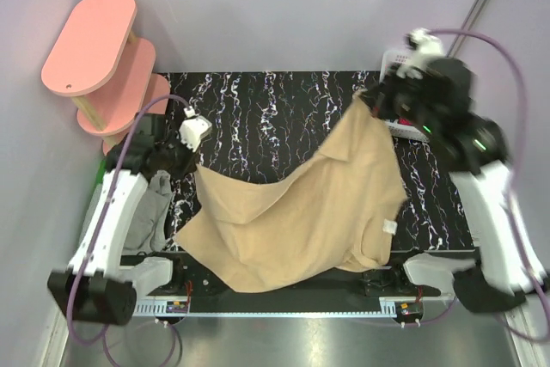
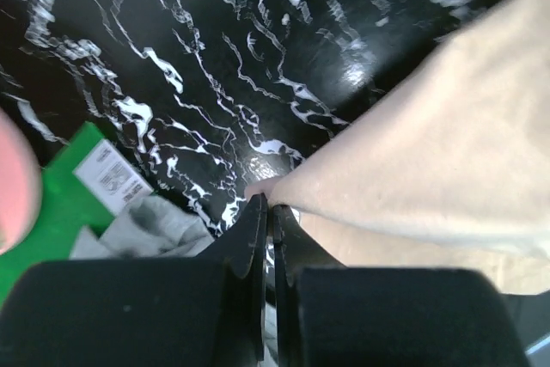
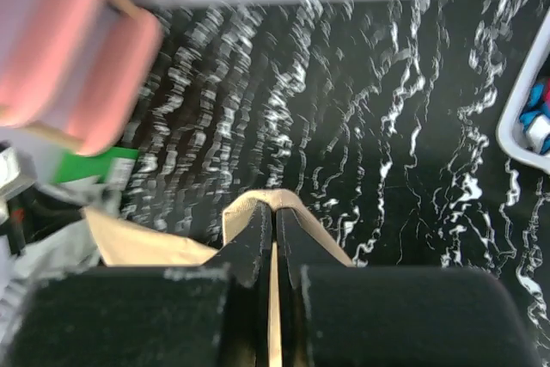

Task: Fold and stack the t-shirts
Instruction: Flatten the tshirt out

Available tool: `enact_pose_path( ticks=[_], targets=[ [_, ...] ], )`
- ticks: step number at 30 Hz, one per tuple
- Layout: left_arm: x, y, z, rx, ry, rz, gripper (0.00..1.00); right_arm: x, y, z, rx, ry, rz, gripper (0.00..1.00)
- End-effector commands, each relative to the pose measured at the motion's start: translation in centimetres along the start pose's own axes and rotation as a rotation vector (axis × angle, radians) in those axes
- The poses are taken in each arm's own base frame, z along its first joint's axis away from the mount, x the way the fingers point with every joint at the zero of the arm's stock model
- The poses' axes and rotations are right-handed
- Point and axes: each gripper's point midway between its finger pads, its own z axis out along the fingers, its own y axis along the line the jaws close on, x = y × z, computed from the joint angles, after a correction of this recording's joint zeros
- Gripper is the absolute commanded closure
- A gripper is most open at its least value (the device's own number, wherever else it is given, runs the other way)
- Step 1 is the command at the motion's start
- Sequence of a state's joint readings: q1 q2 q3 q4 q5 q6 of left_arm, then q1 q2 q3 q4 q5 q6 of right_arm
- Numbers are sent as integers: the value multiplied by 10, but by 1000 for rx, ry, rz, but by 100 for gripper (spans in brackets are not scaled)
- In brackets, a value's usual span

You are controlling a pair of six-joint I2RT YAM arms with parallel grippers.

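Overhead, the tan t-shirt point(image 1: 301, 212) was drawn out diagonally between both arms above the black marbled table point(image 1: 258, 100), probably to spread it flat for folding. The left gripper point(image 1: 196, 165) pinched its left corner and the right gripper point(image 1: 369, 102) its far corner. From the left wrist, the fingers were clamped together on a cloth edge at their tips, with the shirt running off rightward. From the right wrist, the fingers likewise pressed together on a tan fold.

left gripper point(image 2: 268, 209) clamped, right gripper point(image 3: 273, 211) clamped, raised
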State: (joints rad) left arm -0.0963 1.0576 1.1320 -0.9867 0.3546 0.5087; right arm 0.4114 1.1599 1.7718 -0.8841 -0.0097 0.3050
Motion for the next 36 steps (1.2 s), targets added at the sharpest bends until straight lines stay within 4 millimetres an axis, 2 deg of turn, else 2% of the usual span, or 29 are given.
enact_pose_path(
  ticks=[1, 2, 3, 4, 5, 6, 7, 8, 9, 10, 11, 12, 13, 16, 18, 19, 20, 21, 22, 23, 24, 25, 26, 28, 30, 33, 36],
  targets=[
    [-28, 66, 46, -139, -55, 26, 100, 3, -48, 101, 99, 45, 88, 100],
    [-33, 82, 55, -161, -55, 15, 100, 14, -55, 131, 78, 89, 118, 100],
    [-23, 91, 77, -147, 5, -13, 100, 17, -67, 144, 95, 97, 144, 100],
    [-18, 99, 89, -142, 36, -29, 100, 20, -72, 157, 101, 109, 149, 100],
    [-25, 112, 95, -166, 36, -37, 100, 34, -83, 178, 124, 150, 155, 100],
    [-23, 125, 102, -205, 69, -51, 100, 37, -85, 186, 126, 161, 157, 100],
    [-6, 132, 128, -189, 145, -80, 100, 36, -86, 193, 125, 161, 157, 100],
    [-15, 145, 131, -221, 144, -91, 100, 45, -91, 206, 133, 182, 164, 100],
    [-7, 160, 138, -283, 198, -108, 99, 45, -92, 210, 134, 181, 160, 100],
    [5, 170, 154, -299, 255, -130, 88, 42, -94, 214, 136, 173, 158, 100],
    [-2, 186, 155, -360, 262, -148, 73, 45, -97, 221, 141, 183, 156, 100],
    [3, 196, 154, -413, 303, -153, 63, 44, -97, 223, 140, 182, 150, 100],
    [5, 197, 154, -411, 319, -156, 34, 40, -95, 225, 130, 174, 149, 100],
    [2, 188, 147, -401, 302, -150, 1, 41, -90, 231, 94, 184, 163, 100],
    [-2, 171, 134, -376, 270, -133, 1, 51, -89, 237, 81, 213, 182, 100],
    [7, 154, 134, -336, 283, -112, 1, 55, -87, 241, 63, 225, 190, 100],
    [-5, 140, 122, -305, 226, -87, 1, 59, -86, 242, 59, 233, 199, 100],
    [-2, 127, 120, -268, 224, -69, 1, 64, -87, 243, 59, 243, 203, 100],
    [13, 107, 125, -220, 258, -36, 1, 66, -87, 245, 55, 244, 208, 100],
    [12, 97, 118, -207, 250, -17, 3, 68, -86, 245, 51, 251, 210, 100],
    [20, 83, 119, -175, 276, 1, 5, 72, -88, 245, 56, 257, 215, 100],
    [37, 71, 120, -146, 312, 9, 9, 73, -86, 244, 48, 258, 218, 100],
    [42, 63, 118, -126, 315, 14, 11, 78, -88, 244, 51, 269, 222, 100],
    [66, 51, 121, -101, 371, 16, 16, 77, -86, 242, 45, 263, 229, 100],
    [84, 48, 126, -94, 428, -1, 22, 79, -85, 240, 43, 266, 230, 100],
    [98, 50, 133, -91, 477, -44, 27, 79, -84, 235, 42, 262, 232, 100],
    [100, 53, 140, -69, 485, -122, 31, 76, -83, 228, 42, 252, 228, 100]
  ],
)
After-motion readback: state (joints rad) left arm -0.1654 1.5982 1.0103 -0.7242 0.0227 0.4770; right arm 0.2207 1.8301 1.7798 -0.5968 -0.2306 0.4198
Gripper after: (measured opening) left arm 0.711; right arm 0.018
